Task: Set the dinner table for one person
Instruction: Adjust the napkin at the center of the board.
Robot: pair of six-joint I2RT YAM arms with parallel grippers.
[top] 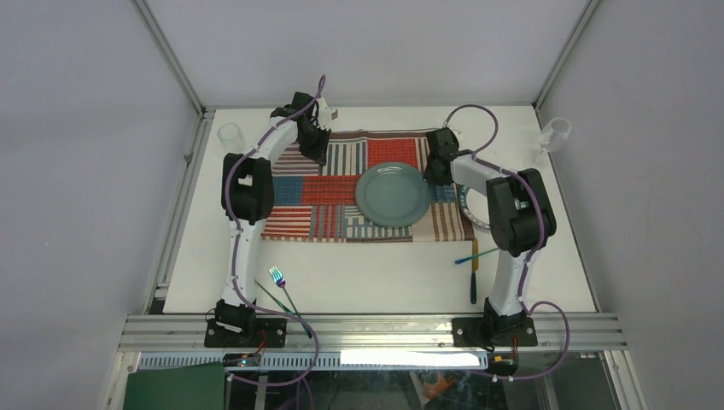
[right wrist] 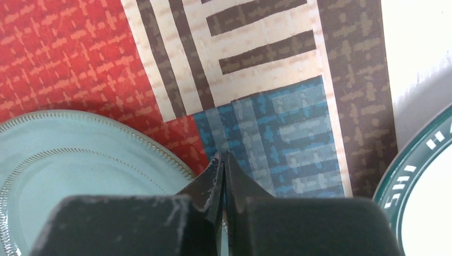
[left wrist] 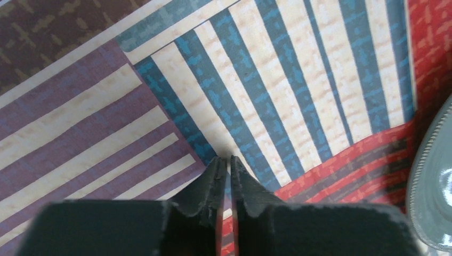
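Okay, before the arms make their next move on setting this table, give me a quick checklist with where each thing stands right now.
1. Free left gripper: shut and empty, over the placemat. Ok.
2. Free right gripper: shut and empty, by the rim of the teal plate. Ok.
3. The teal plate on the placemat: ok.
4. The fork beside the plate: not ok; it lies on the bare dinner table, towards the near edge.
5. The clear cup at the setting: not ok; it stands off the placemat at the far left corner.
6. Both grippers clear of the cloth: cannot tell.
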